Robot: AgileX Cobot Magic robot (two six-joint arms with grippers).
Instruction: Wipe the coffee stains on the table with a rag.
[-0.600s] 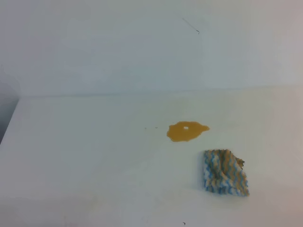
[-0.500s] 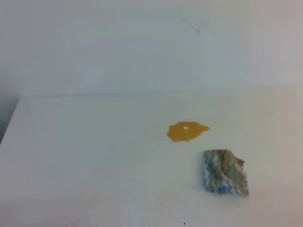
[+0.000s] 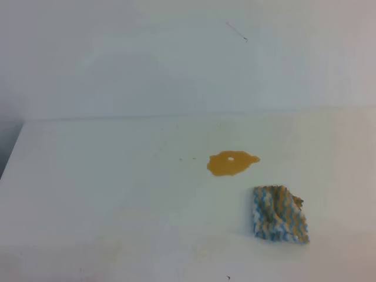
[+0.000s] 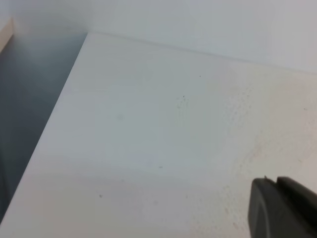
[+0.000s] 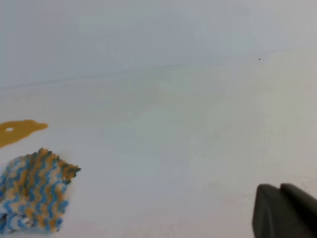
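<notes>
The coffee stains [image 3: 231, 163] are one amber puddle with a white glint near the middle of the white table [image 3: 106, 194]. The striped blue, white and tan rag [image 3: 278, 214] lies wrinkled just to the right of and nearer than the puddle, not touching it. The right wrist view has the rag [image 5: 34, 189] at the lower left and the stain's edge [image 5: 20, 130] behind it. My right gripper [image 5: 280, 187] is shut and empty, well to the right of the rag. My left gripper [image 4: 275, 181] shows as dark fingers pressed together over bare table. Neither gripper appears in the high view.
A pale wall [image 3: 176, 59] rises behind the table's far edge. The table's left edge [image 4: 59, 109] drops off to a dark grey floor. A few tiny dark specks [image 3: 228, 277] dot the tabletop.
A faint shadow at the far left of the wall has not changed. The rag and the stain have not moved.
</notes>
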